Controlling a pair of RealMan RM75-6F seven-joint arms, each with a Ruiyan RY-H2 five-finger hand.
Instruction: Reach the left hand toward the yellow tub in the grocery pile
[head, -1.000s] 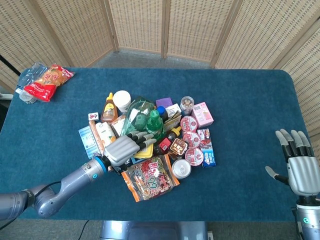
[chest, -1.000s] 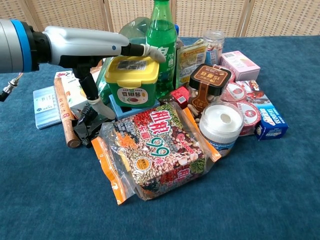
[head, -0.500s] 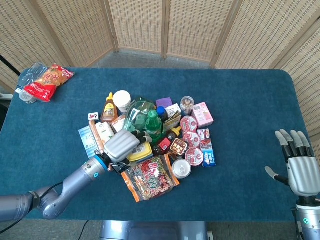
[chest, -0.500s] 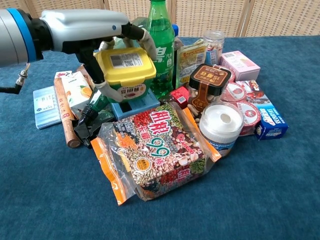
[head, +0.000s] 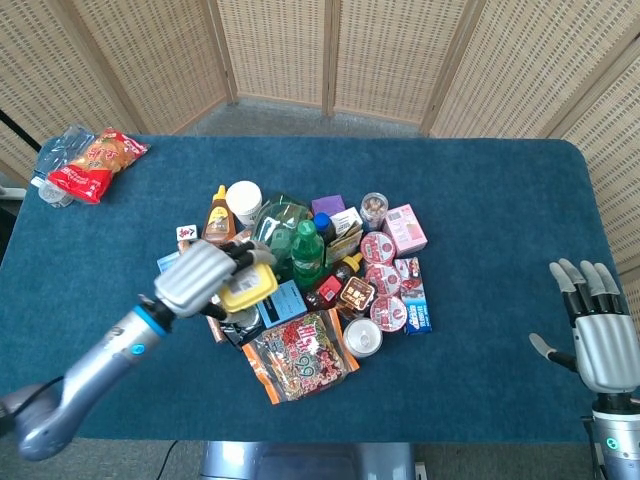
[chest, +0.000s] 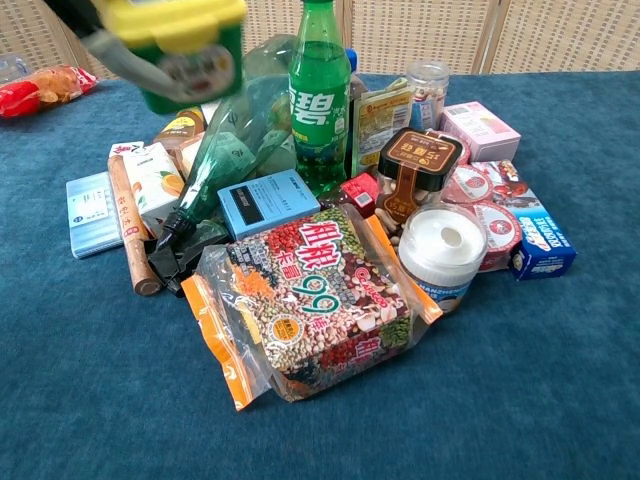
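Note:
The yellow tub (head: 250, 286), with a yellow lid and a green body, is held in my left hand (head: 200, 276) above the left side of the grocery pile. In the chest view the tub (chest: 178, 40) is blurred at the top left, well above the pile. There only a grey part of the hand shows beside it, at the frame's edge. My right hand (head: 598, 335) hovers at the table's right edge, fingers spread and holding nothing.
The pile holds a green soda bottle (chest: 318, 95), a blue box (chest: 268, 203), a bag of mixed beans (chest: 310, 300), a white-lidded jar (chest: 442, 245) and several small packs. A red snack bag (head: 98, 160) lies at the far left of the blue table (head: 480, 200).
My left hand closed on the yellow tub and lifted it up and to the left, out of the pile. The blue box that was under it now shows. The right hand has not moved.

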